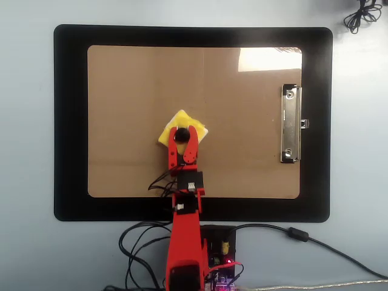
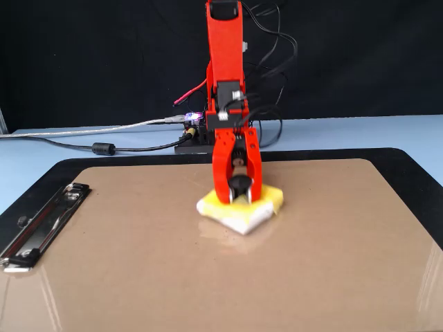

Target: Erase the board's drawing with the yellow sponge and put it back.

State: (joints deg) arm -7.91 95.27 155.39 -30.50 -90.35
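While vertical, fingers [image 2: 239, 185] pinch yellow sponge [image 2: 242, 209].

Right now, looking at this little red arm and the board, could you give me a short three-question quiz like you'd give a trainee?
1. True or false: the pincer is shut on the yellow sponge.
2. In the overhead view, on which side of the board is the metal clip: A left, B right, C top?
3. What lies under the board, framing it on all sides?

Key:
1. True; its jaws close on the sponge's black knob, and the sponge rests on the board.
2. B.
3. A black mat.
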